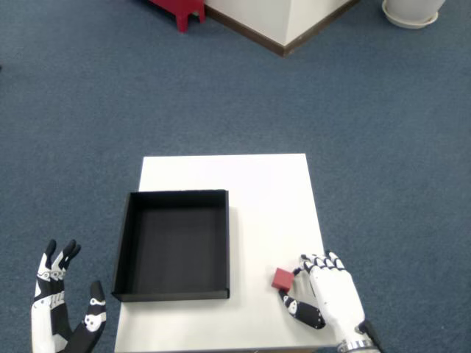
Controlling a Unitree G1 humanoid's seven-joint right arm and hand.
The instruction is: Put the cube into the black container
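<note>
Right hand (329,298) sits at the near right corner of the table (257,184), palm down, white back of the hand facing the camera. Fingers (315,262) curl forward at the top, thumb (302,312) reaches in from below-left. The cube (282,279) is just left of the hand, in the pocket between fingertips and thumb. Thumb tip looks like it touches the cube's lower right edge; fingertips are at or very near its upper right corner. Can't tell if it's an actual pinch or only contact. The cube appears to rest on the tabletop, not lifted.

Cube is small and red, on the white surface, near the front edge, right of the container (174,246) and apart from it with a strip of bare table between. It's roughly level with the container's front wall.

Container is a shallow black square tray, open top, nothing visible inside, on the left half of the table. Its left wall runs right along the table's left edge.

Left hand (62,312) is off the table, lower left, over the carpet (88,95), fingers spread and pointing up, holding nothing.

Blue carpet all around. At the top of the view: a red object (180,9), a white wall corner with dark baseboard (283,22), and the base of a white pot (412,11) at top right.
</note>
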